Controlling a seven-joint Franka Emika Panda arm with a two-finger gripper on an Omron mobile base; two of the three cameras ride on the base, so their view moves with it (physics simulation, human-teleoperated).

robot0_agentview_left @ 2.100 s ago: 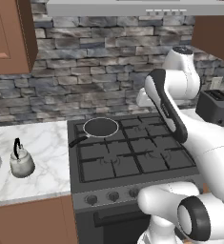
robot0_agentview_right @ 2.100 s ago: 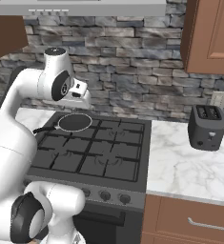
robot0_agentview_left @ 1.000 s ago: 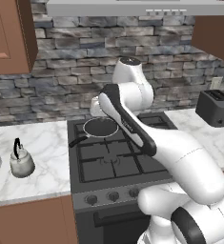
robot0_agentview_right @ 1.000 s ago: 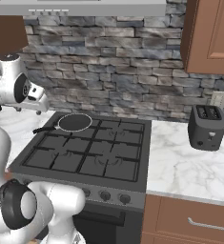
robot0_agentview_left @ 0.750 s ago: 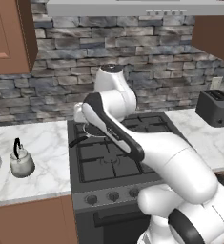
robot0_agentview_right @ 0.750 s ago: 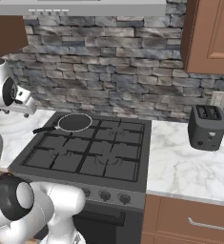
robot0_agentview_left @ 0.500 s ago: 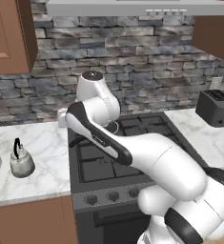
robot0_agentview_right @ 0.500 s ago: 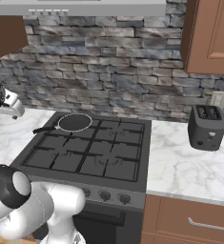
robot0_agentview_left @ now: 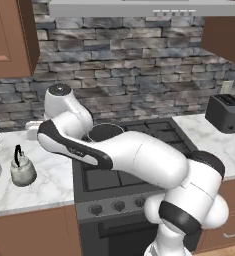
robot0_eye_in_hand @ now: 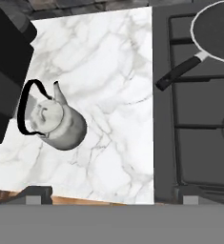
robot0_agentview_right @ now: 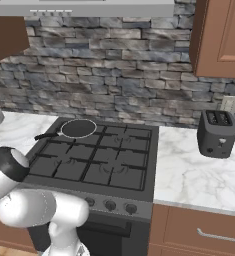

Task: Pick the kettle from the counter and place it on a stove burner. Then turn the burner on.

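Hand view: your wide-open, empty gripper (robot0_eye_in_hand: pixel 108 195) sits off-centre from the squat silvery kettle (robot0_eye_in_hand: pixel 56 123); descend now and you'd miss its thin black arched handle (robot0_eye_in_hand: pixel 24 102).

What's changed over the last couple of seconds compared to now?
The arm swung from above the right side of the stove across to the left, toward the counter. The end effector now looks down on the kettle, open, holding nothing. Kettle, frying pan and toaster stayed put.

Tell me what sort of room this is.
A home kitchen, rendered: a gas cooktop with a frying pan on it, a marble counter holding a kettle, and a toaster.
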